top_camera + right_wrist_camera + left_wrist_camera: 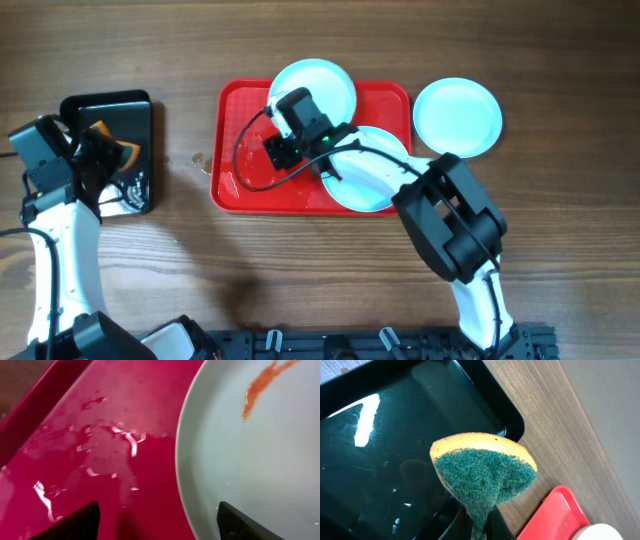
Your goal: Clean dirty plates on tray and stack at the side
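Wooden table (300, 270), red tray (232, 120) dead centre with water pooled on it, smaller black tray (105, 105) out at 9 o'clock. Of the plates, one (330, 80) overhangs the tray's 12 o'clock rim, one (365, 190) sits at its 4 o'clock under the right arm, and one (458, 117) is off on the table at 2 o'clock. The right pincer (160, 525) hangs wide over the wet tray beside a plate rim, orange smear (260, 385) showing. My worry is the plate skating on that film when the fingers bite. The left pincer (477, 527) is clamped on the sponge (485, 472) over the black tray.
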You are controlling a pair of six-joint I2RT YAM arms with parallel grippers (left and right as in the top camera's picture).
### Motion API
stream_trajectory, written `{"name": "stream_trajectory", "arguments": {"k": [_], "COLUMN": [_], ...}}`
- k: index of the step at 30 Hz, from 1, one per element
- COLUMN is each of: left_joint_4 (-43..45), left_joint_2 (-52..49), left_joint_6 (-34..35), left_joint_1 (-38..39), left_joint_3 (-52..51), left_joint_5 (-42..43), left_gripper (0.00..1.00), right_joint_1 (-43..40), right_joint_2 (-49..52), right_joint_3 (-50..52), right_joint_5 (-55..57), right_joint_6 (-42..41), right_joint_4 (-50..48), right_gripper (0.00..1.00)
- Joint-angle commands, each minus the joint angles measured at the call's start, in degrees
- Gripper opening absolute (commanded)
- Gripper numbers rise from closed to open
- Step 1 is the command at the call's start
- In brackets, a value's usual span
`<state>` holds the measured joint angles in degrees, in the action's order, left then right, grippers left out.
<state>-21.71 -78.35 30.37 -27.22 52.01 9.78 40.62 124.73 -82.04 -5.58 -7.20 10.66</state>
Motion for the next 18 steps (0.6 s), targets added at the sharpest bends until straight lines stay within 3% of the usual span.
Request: {"name": "stream_trajectory", "arguments": {"k": [1,3,6,9,13,14,18], "left_joint_4": [-0.7,-1.3,-1.3,-1.6,-1.8,-1.9,-2.6], "left_joint_2": [-0.2,-0.2,-0.2,-0.2,-0.2,-0.2,-0.2], "left_joint_6": [0.5,0.5,0.5,0.3,0.1,0.1,0.1], "left_joint_1": [0.5,0.5,0.5,0.5,0.5,0.5,0.5], "left_joint_3": [0.1,0.1,0.1,0.1,0.1,0.1,0.1], "left_joint_5": [0.9,0.9,0.9,0.9,0.9,0.9,1.0], "left_gripper": [0.04,0.04,0.04,0.04,0.04,0.04,0.04], "right_joint_1": [4.6,7.6,8.5,8.5,8.1,7.6,4.1], "right_joint_2": [1.7,1.7,1.2,-1.6,-7.1,-9.4,-15.7], "right_joint_3": [-0.2,-2.2,-3.7,-3.7,-3.7,-3.7,-3.7], "right_joint_5": [-3.5,-3.5,-3.4,-7.1,-5.5,-4.6,3.8], "right_joint_6": [-0.4,-2.2,-7.0,-8.2,-10.8,-11.1,-16.2], "right_joint_4": [2.6,6.1,7.1,7.9,10.2,11.4,16.8], "right_gripper": [0.77,0.76,0.65,0.66,0.84,0.99,1.0]}}
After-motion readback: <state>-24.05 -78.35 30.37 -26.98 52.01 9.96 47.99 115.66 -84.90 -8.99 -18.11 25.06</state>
